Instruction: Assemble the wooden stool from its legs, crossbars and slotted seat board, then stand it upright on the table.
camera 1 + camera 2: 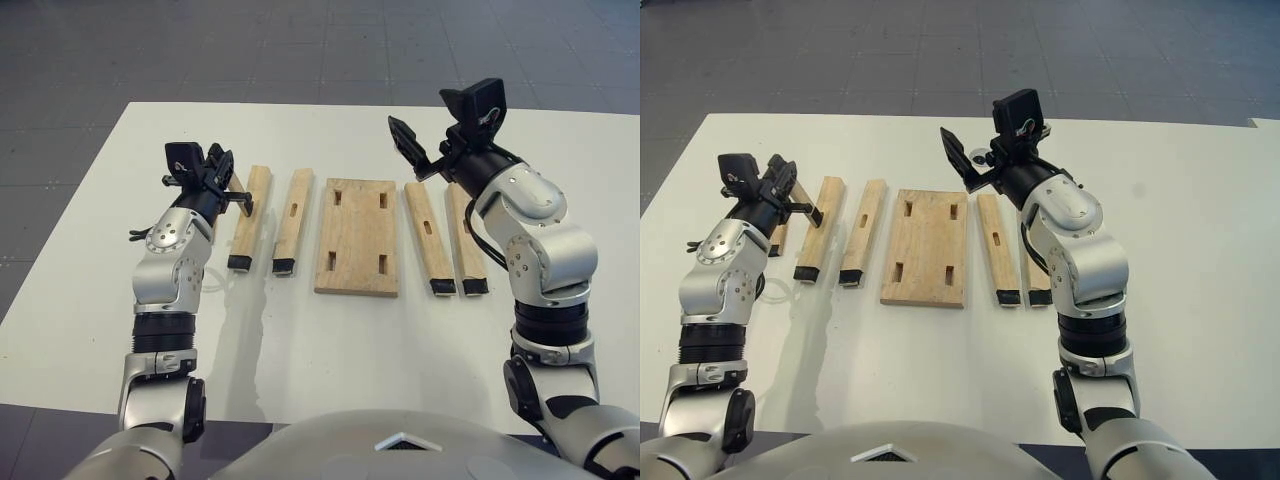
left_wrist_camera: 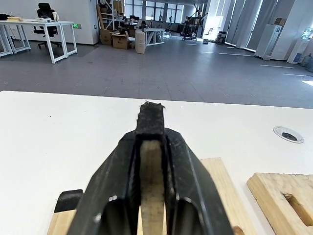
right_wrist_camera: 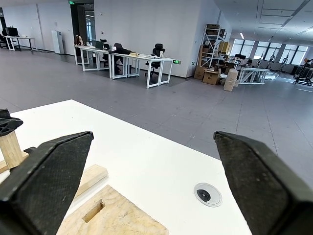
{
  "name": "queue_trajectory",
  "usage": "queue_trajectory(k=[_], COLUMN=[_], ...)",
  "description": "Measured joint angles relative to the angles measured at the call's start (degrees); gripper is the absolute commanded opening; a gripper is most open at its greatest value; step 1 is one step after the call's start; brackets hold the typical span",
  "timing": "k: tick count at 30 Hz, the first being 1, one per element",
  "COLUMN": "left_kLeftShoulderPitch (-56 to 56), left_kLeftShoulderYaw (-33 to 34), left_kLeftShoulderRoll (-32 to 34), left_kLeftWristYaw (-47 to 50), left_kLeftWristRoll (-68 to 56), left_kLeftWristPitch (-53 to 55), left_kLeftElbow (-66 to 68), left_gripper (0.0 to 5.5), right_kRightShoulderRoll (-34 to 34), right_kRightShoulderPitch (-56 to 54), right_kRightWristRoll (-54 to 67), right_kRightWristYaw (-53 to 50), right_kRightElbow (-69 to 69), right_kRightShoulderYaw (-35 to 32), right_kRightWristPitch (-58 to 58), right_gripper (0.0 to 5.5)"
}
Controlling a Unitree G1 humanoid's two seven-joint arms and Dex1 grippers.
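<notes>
Presently logged the pale rectangular slotted wooden seat board point(image 1: 357, 235) flat at the middle of the white counter point(image 1: 330, 330). Counted two black-tipped wooden legs point(image 1: 250, 215) lying at its 9 o'clock, two more legs point(image 1: 428, 238) at 3 o'clock. Found left claw point(image 2: 150, 132) at 10 o'clock, clamped tight on a short wooden crossbar point(image 3: 11, 149). Found right claw point(image 1: 438, 125) aloft at 1 o'clock, spread wide, gripping nothing.

No readable text, labels or numbers. Small green lit sign point(image 3: 176, 61) on the far wall behind the office desks point(image 3: 128, 59), too small to make out.
</notes>
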Motion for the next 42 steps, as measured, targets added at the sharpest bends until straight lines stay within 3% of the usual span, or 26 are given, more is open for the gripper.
queue_trajectory(k=[42], left_kLeftShoulderPitch=[-1.6], left_kLeftShoulderYaw=[3.8], left_kLeftShoulderRoll=[-6.2], left_kLeftWristYaw=[-0.2], left_kLeftWristRoll=[6.1], left_kLeftWristPitch=[-0.3], left_kLeftElbow=[0.7], left_gripper=[0.44], right_kRightShoulderRoll=[0.5], right_kRightShoulderPitch=[0.6], right_kRightWristRoll=[-1.3], right_kRightWristYaw=[-0.1], right_kRightElbow=[-0.1], right_kRightShoulderYaw=[0.0], right_kRightWristPitch=[-0.2], right_gripper=[4.53])
